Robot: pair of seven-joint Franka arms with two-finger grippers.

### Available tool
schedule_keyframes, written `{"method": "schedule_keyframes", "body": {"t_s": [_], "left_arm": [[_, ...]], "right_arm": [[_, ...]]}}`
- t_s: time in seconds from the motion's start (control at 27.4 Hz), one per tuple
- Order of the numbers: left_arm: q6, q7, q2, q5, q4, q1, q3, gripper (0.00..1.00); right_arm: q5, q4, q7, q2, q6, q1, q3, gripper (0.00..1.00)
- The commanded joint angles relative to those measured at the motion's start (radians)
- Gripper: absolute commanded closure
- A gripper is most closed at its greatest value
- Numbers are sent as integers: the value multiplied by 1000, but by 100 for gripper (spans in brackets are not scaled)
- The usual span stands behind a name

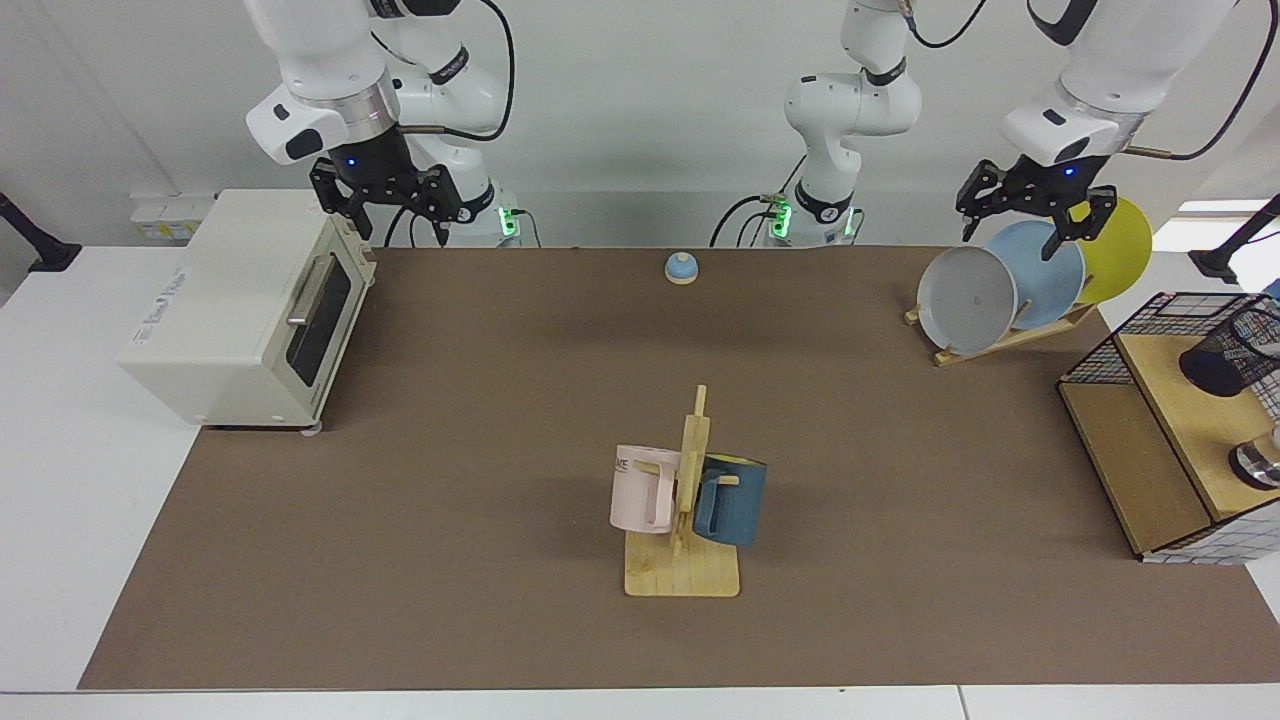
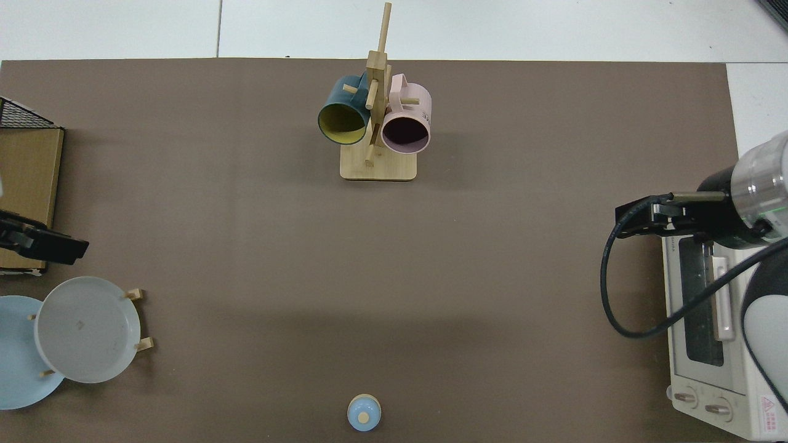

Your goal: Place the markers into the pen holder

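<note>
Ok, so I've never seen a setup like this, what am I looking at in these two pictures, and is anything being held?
These are two white robot arms at a table. One picture looks at them from across the table, the other straight down from above. The left gripper hangs over a rack of plates. The right gripper waits above a toaster oven. Neither visibly holds anything. On the brown mat are a wooden mug stand with a pink mug and a blue mug, and a small bell. The black mesh pen holder sits on a wooden shelf at the edge. No marker clearly shows.
</note>
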Motion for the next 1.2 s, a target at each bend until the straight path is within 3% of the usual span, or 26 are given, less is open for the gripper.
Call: {"method": "schedule_keyframes", "body": {"t_s": [0.0,0.36,1.17], "left_arm": [[-67,-51,22,-38,56,8,-12,0],[-107,-86,60,-46,113,57,-67,0],[-44,-89,53,-51,107,62,-67,0]], "right_arm": [[6,-14,-19,-17,0,-14,8,0],[6,-14,-19,-17,0,-14,8,0],[6,-14,-19,-17,0,-14,8,0]]}}
